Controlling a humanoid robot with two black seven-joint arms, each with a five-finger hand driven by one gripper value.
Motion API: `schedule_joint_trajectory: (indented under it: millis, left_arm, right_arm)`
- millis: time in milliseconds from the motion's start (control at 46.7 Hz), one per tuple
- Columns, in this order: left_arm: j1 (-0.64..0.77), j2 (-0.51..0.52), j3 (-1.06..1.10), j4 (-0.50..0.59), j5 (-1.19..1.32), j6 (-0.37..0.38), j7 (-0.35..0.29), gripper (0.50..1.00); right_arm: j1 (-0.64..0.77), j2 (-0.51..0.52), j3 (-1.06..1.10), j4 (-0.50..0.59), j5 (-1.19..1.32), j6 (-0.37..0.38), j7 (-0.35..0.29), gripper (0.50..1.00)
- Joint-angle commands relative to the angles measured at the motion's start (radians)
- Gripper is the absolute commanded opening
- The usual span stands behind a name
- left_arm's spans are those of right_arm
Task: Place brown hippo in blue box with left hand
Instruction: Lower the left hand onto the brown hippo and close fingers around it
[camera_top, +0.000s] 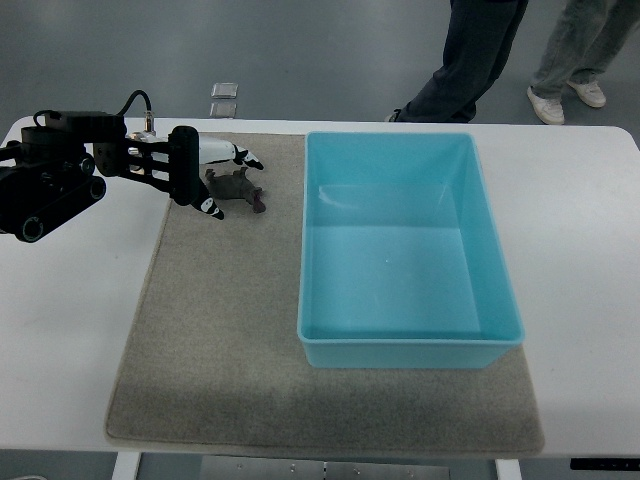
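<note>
The task looks barely begun: the small brown plastic hippo figure (236, 188) lies on the coarse grey-beige felt mat (215, 340), just left of the smooth, rectangular light-blue plastic box (494, 225), which holds nothing. The black-jointed left hand (208, 178) with white, black-tipped fingers (212, 208) sits around the toy, digits spread on either side of it, and whether they press on it I cannot tell. Gripping, lifting, carrying rightward over the box's rim and letting go all seem left to do.
</note>
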Motion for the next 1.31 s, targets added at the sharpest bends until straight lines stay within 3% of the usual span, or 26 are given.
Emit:
schedule_joint_trajectory:
  millis: [0,193,385,1284]
  left_arm:
    - [0.001,0.0,0.0,0.0,0.0,-0.001,0.0,0.84]
    - [0.001,-0.015,0.003,0.002,0.004,-0.001,0.002,0.716]
    - [0.0,-0.021,0.028,0.0,0.004,-0.001,0.003,0.5]
    - [-0.054,-0.025,0.02,0.0,-0.006,0.001,0.003,0.5]
  right_arm:
    - [0.0,0.0,0.0,0.0,0.0,0.0,0.0,0.936]
    - [0.0,0.0,0.0,0.0,0.0,0.0,0.0,0.936]
    - [0.0,0.0,0.0,0.0,0.0,0.0,0.0,0.936]
    - [0.0,0.0,0.0,0.0,0.0,0.0,0.0,0.936]
